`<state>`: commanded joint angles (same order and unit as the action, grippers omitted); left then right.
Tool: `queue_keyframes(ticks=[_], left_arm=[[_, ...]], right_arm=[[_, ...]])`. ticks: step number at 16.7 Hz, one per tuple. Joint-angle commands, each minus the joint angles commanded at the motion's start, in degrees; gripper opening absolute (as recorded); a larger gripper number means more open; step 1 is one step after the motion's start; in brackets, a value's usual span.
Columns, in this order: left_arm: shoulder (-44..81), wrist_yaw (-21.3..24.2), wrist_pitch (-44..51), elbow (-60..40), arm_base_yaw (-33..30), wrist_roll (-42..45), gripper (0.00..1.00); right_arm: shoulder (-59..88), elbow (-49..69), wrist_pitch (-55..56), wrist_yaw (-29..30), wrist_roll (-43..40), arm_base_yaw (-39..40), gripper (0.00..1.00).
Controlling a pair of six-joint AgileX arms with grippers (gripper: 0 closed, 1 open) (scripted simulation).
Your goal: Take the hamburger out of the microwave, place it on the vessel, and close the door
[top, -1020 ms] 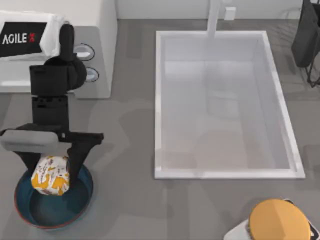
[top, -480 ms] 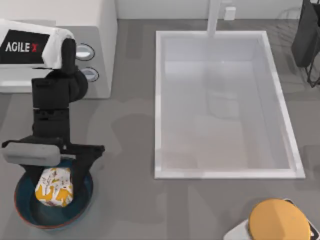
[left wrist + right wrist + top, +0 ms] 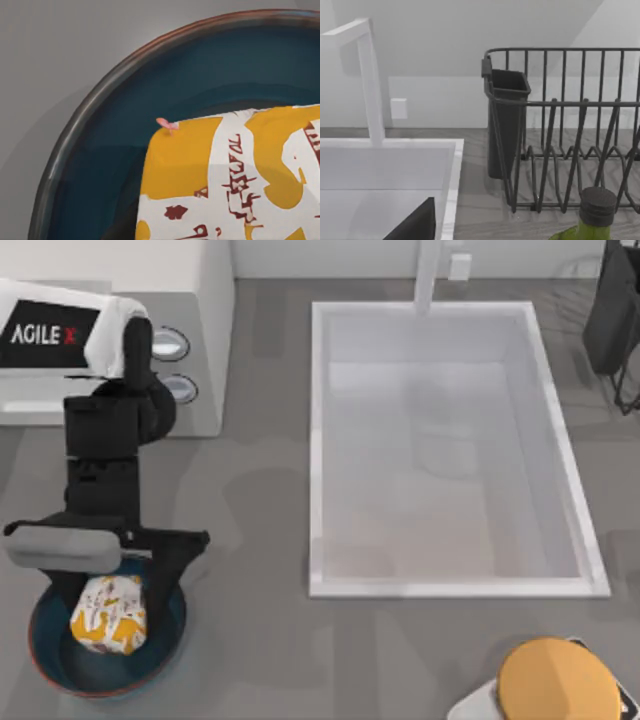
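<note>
Hamburger [image 3: 108, 613] shifted slightly, upright in vessel [image 3: 60, 665]

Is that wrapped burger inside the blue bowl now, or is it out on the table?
Inside. From above, the hamburger lies within the vessel, and the left wrist view shows teal bowl floor around it.

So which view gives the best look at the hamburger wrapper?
The left wrist view: the hamburger sits close up in the vessel, print legible. The top view shows it small, partly under the left arm. The right wrist view faces the dish rack.

one hamburger [image 3: 107, 613]; one vessel [image 3: 60, 670]; one microwave [image 3: 205, 330]; one sink [image 3: 450, 310]; one bottle [image 3: 590, 215]
</note>
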<state>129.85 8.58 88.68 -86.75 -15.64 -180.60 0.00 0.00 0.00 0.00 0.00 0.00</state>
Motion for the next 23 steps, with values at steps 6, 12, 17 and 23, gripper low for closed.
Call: queue_keyframes(ticks=[6,12,17,23], left_arm=[[0.00,0.00,0.00,0.00,0.00,0.00,0.90],[0.00,0.00,0.00,0.00,0.00,0.00,1.00],[-0.75,0.11,0.39,0.04,-0.02,-0.32,1.00],[-11.96,0.22,-6.01,9.08,0.15,11.87,1.00]], right_arm=[[0.00,0.00,0.00,0.00,0.00,0.00,1.00],[0.00,0.00,0.00,0.00,0.00,0.00,1.00],[0.00,0.00,0.00,0.00,0.00,0.00,1.00],[0.00,0.00,0.00,0.00,0.00,0.00,1.00]])
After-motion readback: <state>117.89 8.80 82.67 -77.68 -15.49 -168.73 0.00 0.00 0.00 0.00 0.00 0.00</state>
